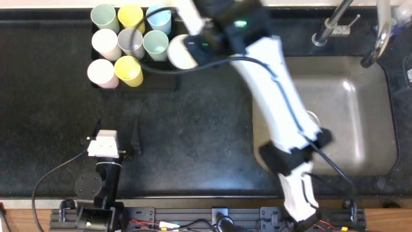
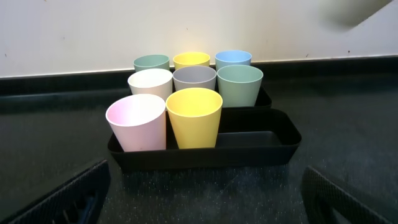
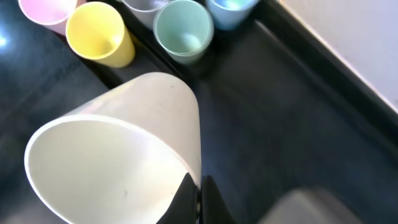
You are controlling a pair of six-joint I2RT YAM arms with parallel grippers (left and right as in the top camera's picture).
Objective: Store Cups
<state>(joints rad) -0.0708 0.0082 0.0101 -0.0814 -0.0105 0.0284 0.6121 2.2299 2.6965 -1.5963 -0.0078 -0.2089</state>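
Observation:
A black tray at the counter's back left holds several upright cups, among them a pink one, a yellow one and a green one. In the left wrist view the tray's front right slot is free beside the yellow cup. My right gripper is shut on the rim of a white cup, which hangs tilted just right of the tray, near the green cup. In the top view this white cup sits at the right gripper. My left gripper stands open near the front of the counter, facing the tray.
A steel sink with a faucet takes up the right side. The right arm crosses diagonally from the front right to the tray. Dark counter lies in front of the tray.

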